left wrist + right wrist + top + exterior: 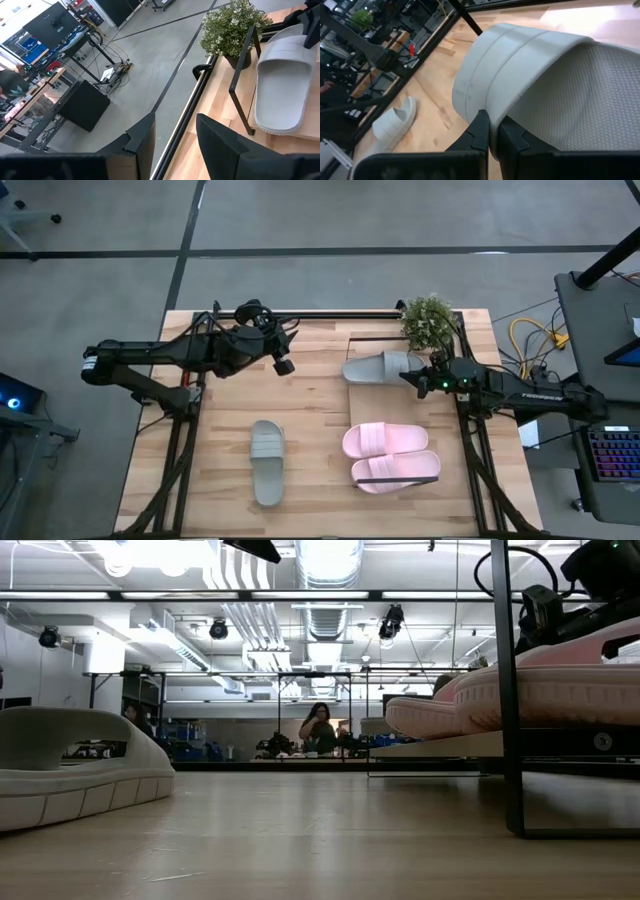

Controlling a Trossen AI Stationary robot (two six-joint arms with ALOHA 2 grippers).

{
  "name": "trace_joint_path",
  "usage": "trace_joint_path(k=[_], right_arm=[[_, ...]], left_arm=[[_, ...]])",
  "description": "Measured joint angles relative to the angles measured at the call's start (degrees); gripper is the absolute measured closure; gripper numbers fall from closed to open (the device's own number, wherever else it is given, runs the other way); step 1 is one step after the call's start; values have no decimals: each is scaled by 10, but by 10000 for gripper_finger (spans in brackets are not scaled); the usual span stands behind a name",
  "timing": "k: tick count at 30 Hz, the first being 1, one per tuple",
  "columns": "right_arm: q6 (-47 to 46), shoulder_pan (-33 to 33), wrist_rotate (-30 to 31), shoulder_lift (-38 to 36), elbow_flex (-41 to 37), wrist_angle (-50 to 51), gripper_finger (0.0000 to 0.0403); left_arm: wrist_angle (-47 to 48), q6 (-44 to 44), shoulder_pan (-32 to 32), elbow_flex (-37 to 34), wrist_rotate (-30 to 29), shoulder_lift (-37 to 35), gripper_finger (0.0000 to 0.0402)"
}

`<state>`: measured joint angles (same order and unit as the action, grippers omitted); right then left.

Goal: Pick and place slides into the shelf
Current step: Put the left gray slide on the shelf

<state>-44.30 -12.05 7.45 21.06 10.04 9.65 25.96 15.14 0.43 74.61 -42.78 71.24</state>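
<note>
While the left arm is reaching across the far left part of the plank table [310, 430], the left gripper [283, 364] is hanging over bare wood near the far edge, its fingers [220, 145] standing apart with nothing between them. In the left wrist view a potted plant [232, 27] is showing at the table's far edge, beside the shelf's black post.

Nearer the front, left of centre, one grey-green slide [267, 461] is lying flat on the tabletop by itself, well apart from both grippers. In the low view it is sitting at the left edge [70, 765].

Moving right, the shelf [362, 345] is running along the right part of the table, its black frame showing as an upright post in the low view [503, 690]. The second grey-green slide [380, 367] is lying at the shelf's far end, just in front of the plant [430, 320]. The right gripper [418, 383] is pinching this slide's wide strap [520, 65], its fingers [481, 131] closed tight on the strap's edge.

At the shelf's near end the pale pink pair [390, 455] is lying side by side, touching, with a thin dark frame bar crossing the nearer one.
</note>
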Motion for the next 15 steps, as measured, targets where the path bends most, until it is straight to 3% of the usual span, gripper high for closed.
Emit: trace_joint_path(k=[15], right_arm=[[44, -93, -111, 1, -6, 3, 394]], left_arm=[[-3, 0, 0, 0, -10, 0, 274]])
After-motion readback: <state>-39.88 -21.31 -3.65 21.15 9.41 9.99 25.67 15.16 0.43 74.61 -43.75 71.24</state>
